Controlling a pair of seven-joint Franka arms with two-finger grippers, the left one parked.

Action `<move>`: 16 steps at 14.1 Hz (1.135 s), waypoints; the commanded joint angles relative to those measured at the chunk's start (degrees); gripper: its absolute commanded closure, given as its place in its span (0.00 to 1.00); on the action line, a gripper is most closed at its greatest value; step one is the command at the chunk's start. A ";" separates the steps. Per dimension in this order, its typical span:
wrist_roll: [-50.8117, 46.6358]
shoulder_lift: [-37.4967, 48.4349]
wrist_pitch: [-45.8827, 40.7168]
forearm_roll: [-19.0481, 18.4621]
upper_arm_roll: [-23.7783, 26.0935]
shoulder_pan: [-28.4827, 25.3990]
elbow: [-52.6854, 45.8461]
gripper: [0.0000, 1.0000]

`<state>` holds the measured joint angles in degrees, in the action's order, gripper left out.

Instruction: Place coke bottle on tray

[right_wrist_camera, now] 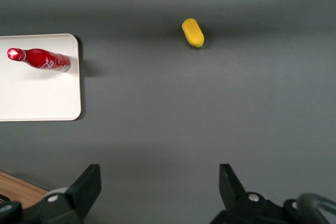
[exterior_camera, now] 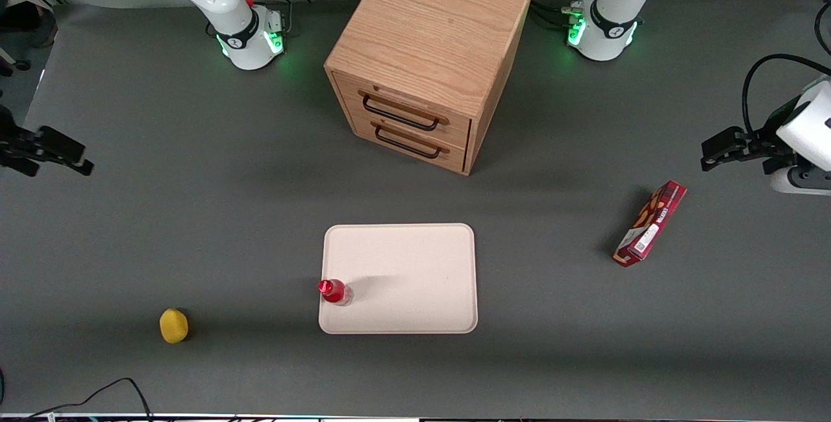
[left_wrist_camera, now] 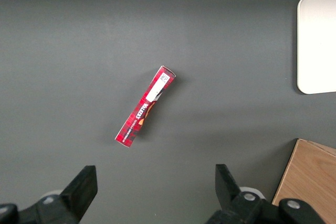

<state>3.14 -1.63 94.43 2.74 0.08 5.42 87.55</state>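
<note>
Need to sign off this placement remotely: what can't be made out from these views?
- Coke bottle on the tray: label script too small in the front view.
- Whether its base sits fully inside the tray rim: not clear in the front view.
- Gripper, open, near the working arm's table end: arm cut by the frame edge.
- Cabinet drawers: shut, contents hidden.
</note>
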 commanded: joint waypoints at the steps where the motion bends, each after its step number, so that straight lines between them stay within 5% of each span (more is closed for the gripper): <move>1: 0.20 1.10 -2.23 0.51 -1.66 -3.31 -1.24 0.00; 16: 0.20 -0.13 -2.23 -1.51 -1.22 -3.40 -1.77 0.00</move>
<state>3.18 -1.14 93.21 2.19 -0.73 2.68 86.94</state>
